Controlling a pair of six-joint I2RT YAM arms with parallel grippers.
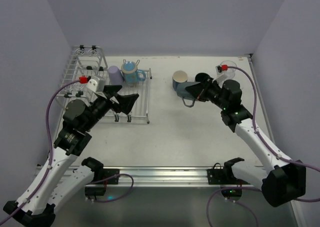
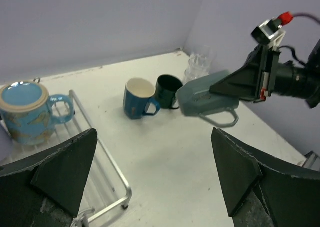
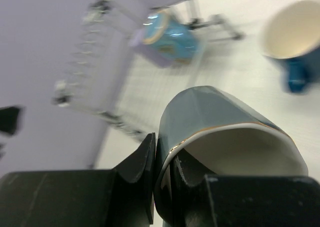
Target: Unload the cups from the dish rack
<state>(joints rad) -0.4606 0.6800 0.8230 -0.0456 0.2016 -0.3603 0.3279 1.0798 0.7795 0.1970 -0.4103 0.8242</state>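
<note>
6 cups in view, 1 dish rack (image 1: 144, 107), 2 arms.

In rack, on the flat grid: 2. The lavender cup (image 1: 114, 75) is plain & matte. Just beside it is the light-blue mug (image 1: 131, 73), patterned, cream rim, w/ handle.

On table (image 1: 170, 142), off the rack: 3. The blue mug (image 1: 179, 79) has a cream inside, the dark teal cup (image 2: 167, 91) is just beside it, and the clear glass (image 1: 227, 68) is near the far-right corner.

In the air: 1. The glossy grey-blue mug (image 3: 215, 112) has a thin gold line at the rim, lies tilted on its side, handle hanging down. The right gripper (image 3: 162, 179) pinches its wall, one finger inside, one outside.

The left gripper (image 2: 154, 137) is over the rack's near end, fingers spread wide.

Rack: silver wire, rect., taller basket section at left. Table is white, matte. Pale lavender-grey walls on 3 sides.
</note>
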